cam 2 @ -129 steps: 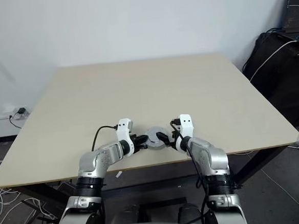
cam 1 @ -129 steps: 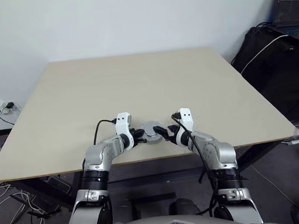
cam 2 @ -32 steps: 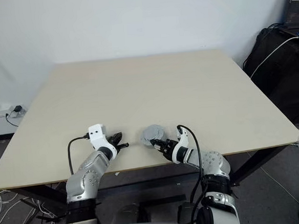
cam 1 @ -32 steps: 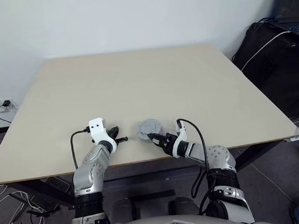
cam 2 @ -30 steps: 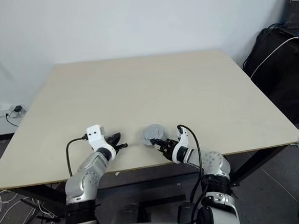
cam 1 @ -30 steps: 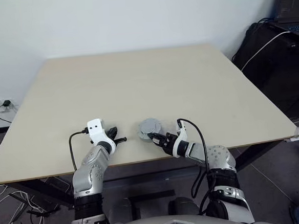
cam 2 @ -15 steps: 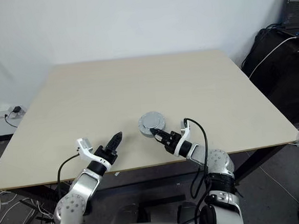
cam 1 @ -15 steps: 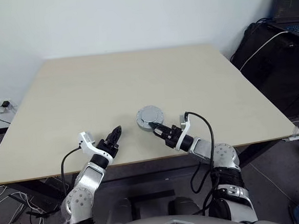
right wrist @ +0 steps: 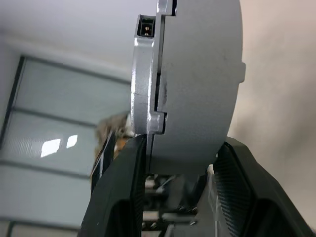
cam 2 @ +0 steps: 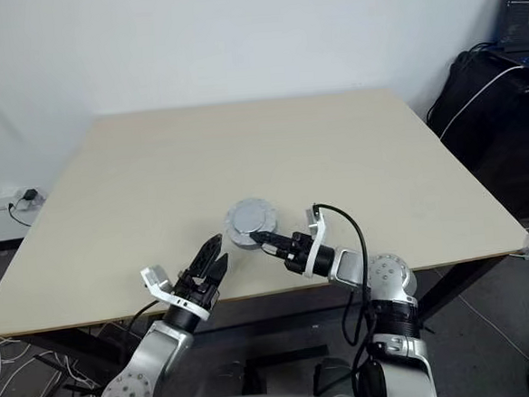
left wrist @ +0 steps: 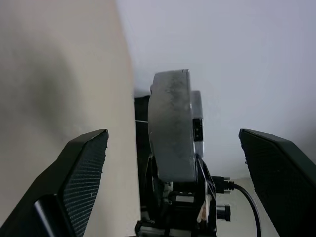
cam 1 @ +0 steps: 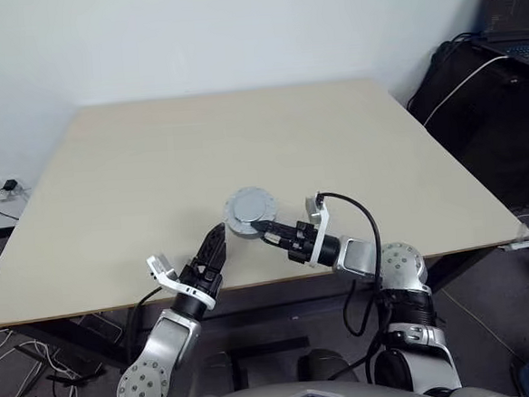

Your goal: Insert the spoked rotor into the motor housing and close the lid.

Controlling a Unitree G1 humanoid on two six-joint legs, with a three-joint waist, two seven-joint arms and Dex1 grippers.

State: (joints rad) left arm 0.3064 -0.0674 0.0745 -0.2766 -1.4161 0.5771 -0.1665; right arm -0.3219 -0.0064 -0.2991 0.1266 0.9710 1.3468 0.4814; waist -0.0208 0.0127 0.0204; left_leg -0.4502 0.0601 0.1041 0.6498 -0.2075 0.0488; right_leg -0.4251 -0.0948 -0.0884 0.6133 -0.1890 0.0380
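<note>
A round grey unit, the motor housing (cam 1: pixel 247 209) with the lid (cam 2: pixel 250 218) on its face, is held up off the table and about level. My right gripper (cam 1: pixel 261 228) is shut on its near edge; in the right wrist view both fingers (right wrist: pixel 236 190) clamp the unit (right wrist: pixel 197 84) edge-on. My left gripper (cam 1: pixel 215 245) is open just left of and below it, touching nothing. Seen from the left wrist, the unit (left wrist: pixel 172 123) stands edge-on between the spread fingers (left wrist: pixel 74 182). The spoked rotor is hidden.
The beige table (cam 1: pixel 197 149) stretches ahead to a white wall. A dark bag with a laptop (cam 1: pixel 515 17) stands off the table's far right. Cables lie on the floor at the left, and a socket is on the wall there.
My right gripper has lifted the grey unit off the table and kept it about level. My left gripper has rolled, opened from shut, and swung in toward the unit.
</note>
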